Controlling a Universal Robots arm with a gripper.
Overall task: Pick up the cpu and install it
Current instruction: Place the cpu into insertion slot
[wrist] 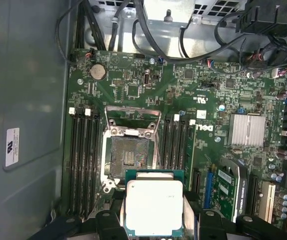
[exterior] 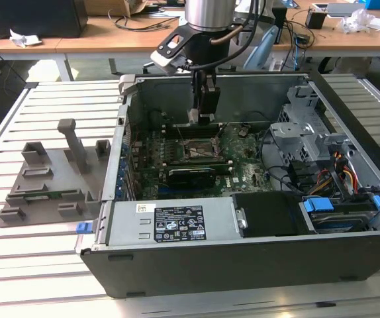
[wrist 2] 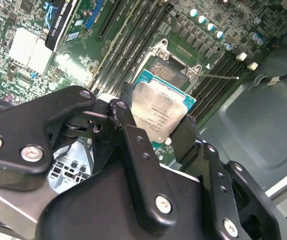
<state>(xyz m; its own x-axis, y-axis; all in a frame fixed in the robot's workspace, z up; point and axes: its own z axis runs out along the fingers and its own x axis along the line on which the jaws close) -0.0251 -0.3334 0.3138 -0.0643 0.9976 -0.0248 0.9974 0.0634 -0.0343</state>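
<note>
Second wrist view shows claw [wrist 2: 156, 124] pinching the cpu [wrist 2: 159, 111] between its fingertips.

My gripper [exterior: 202, 118] hangs inside the computer case [exterior: 256, 262] with the cpu [wrist: 153, 206] clamped in it, seemingly just above the socket [wrist: 128, 156] on the motherboard [wrist: 203, 80]. A fixture tray [exterior: 44, 179] sits on the table [exterior: 18, 265], to the exterior view's left of the case.
</note>
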